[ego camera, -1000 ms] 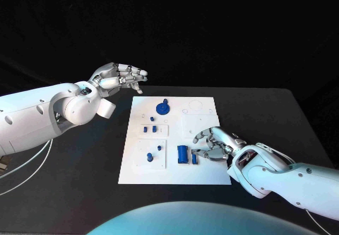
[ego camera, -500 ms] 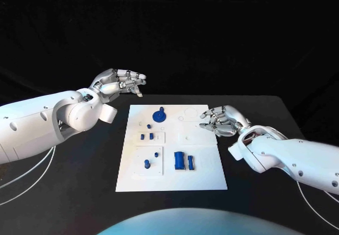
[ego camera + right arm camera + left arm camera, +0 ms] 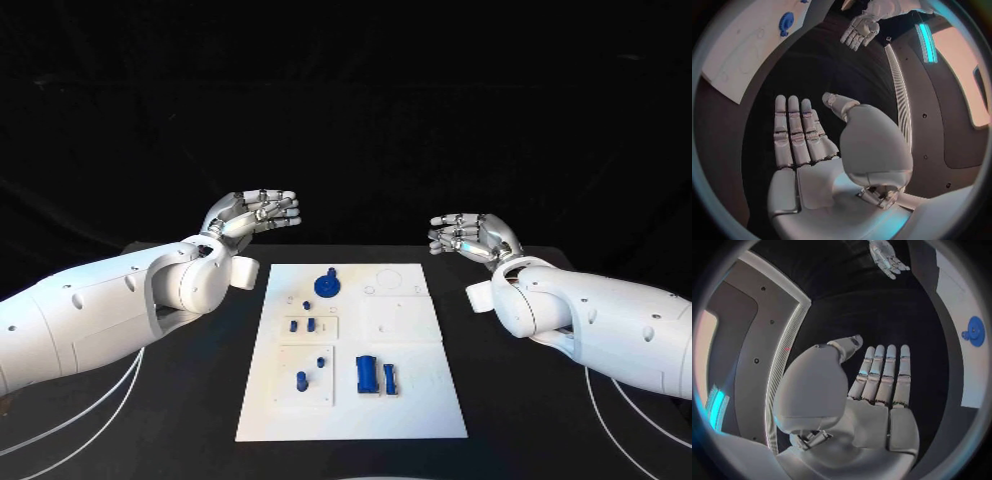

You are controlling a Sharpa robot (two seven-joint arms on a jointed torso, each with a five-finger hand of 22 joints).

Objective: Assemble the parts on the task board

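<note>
Both hands have lifted off the task board: left hand at 11 o'clock, right hand at 1, fingers straight, holding nothing. Blue parts lie mid-worktop.

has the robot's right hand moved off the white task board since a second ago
Yes. The silver right hand was over the white task board's near right part beside the blue parts; it now hangs empty past the board's far right corner, fingers extended.
</note>
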